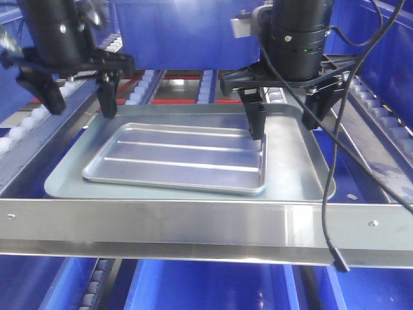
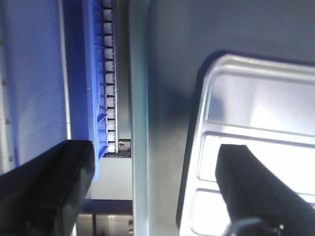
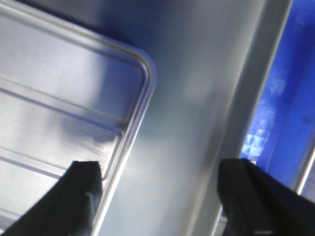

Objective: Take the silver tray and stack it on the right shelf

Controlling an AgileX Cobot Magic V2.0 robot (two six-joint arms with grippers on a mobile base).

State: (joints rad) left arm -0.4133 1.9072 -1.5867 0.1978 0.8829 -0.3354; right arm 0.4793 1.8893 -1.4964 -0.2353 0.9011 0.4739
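Observation:
The silver tray (image 1: 177, 157), shiny with two long ridges, lies inside a larger dull grey tray (image 1: 297, 161) on the right shelf, behind its brushed-steel front bar (image 1: 193, 223). My left gripper (image 1: 79, 106) is open and empty above the trays' left end. In the left wrist view it (image 2: 152, 196) spans the grey tray's left rim, one finger over the silver tray (image 2: 256, 113), the other over the roller rail. My right gripper (image 1: 285, 123) is open and empty at the right end. In the right wrist view it (image 3: 162, 196) straddles the grey tray's floor (image 3: 197, 123) beside the silver tray's corner (image 3: 64, 98).
Rails of white rollers (image 1: 19, 132) run along both sides of the shelf. Blue bins stand behind (image 1: 174, 32) and below (image 1: 206, 287). A black cable (image 1: 330, 194) hangs from the right arm across the front bar.

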